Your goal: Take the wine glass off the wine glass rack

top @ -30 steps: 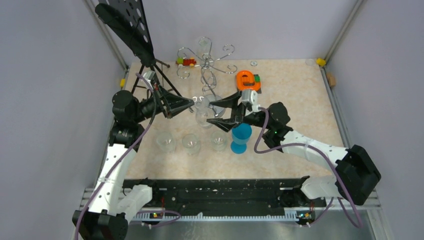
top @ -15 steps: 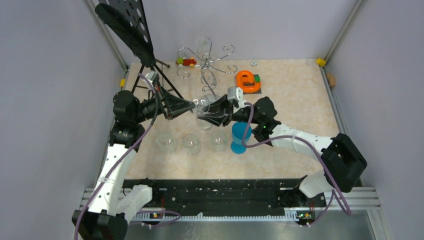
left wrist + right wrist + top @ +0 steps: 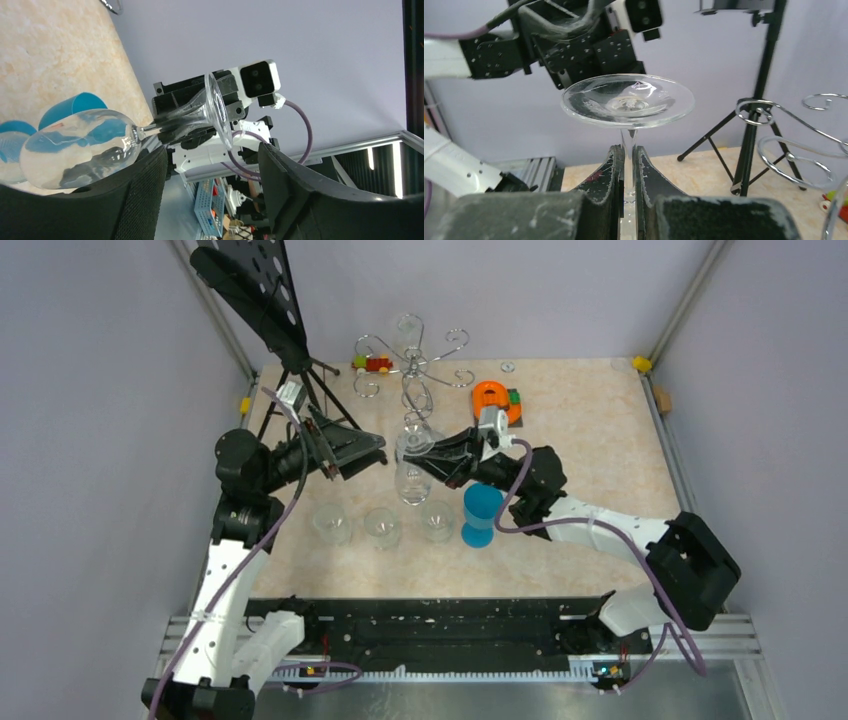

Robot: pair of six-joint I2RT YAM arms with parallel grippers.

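Note:
My right gripper [image 3: 629, 165] is shut on the thin stem of the clear wine glass [image 3: 628, 100]. The glass is upside down, its round foot above the fingers. In the top view the wine glass [image 3: 408, 468] hangs in the right gripper [image 3: 428, 456] over the table's middle, in front of the chrome wine glass rack [image 3: 412, 365] and clear of its hooks. My left gripper [image 3: 372, 448] stands open just left of the glass, not touching it. In the left wrist view the wine glass [image 3: 80, 145] lies beyond the spread left gripper [image 3: 212, 185]. The rack's curled arms [image 3: 784, 145] show at right in the right wrist view.
A black music stand [image 3: 255, 290] on tripod legs stands at back left, close to the left arm. Three clear glasses [image 3: 382, 527] and a blue cup [image 3: 482, 515] stand in a row below the held glass. An orange object [image 3: 495, 400] and a toy car [image 3: 375, 364] lie near the rack.
The right gripper came in and shut on the glass's stem. The left gripper let go, opened and drew back to the left.

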